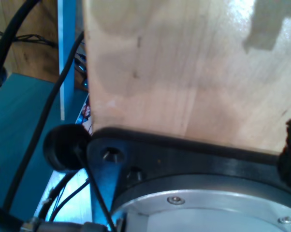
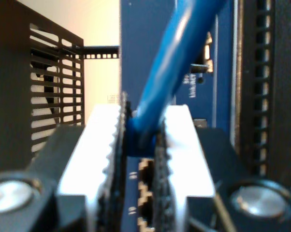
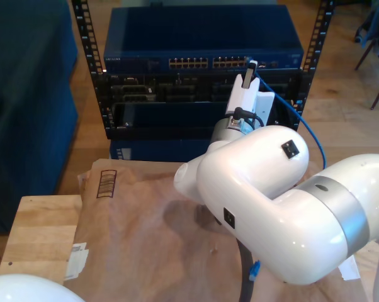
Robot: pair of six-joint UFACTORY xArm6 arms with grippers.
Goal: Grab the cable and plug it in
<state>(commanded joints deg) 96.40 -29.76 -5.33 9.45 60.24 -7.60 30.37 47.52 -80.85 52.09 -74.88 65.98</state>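
Observation:
The cable (image 3: 306, 129) is thin and bright blue. It loops down the exterior view's right from the rack, and a free blue plug (image 3: 254, 270) lies low beside the white arm. My second gripper (image 2: 141, 116) is shut on the cable's other plug (image 2: 138, 140), whose cord (image 2: 169, 63) runs up and away between the white fingers (image 2: 99, 145). This plug sits right at the row of ports (image 2: 145, 188) on the blue switch (image 3: 202, 38). In the exterior view my second gripper (image 3: 249, 70) touches the right-hand port block (image 3: 230, 62).
The black rack (image 3: 89, 63) holds more units below the switch. Brown paper (image 3: 145, 220) covers a wooden table (image 3: 38, 233) in front. A dark blue sofa (image 3: 26, 94) stands at the exterior view's left. The first wrist view faces a wooden board (image 1: 184, 63) and black wires (image 1: 44, 121).

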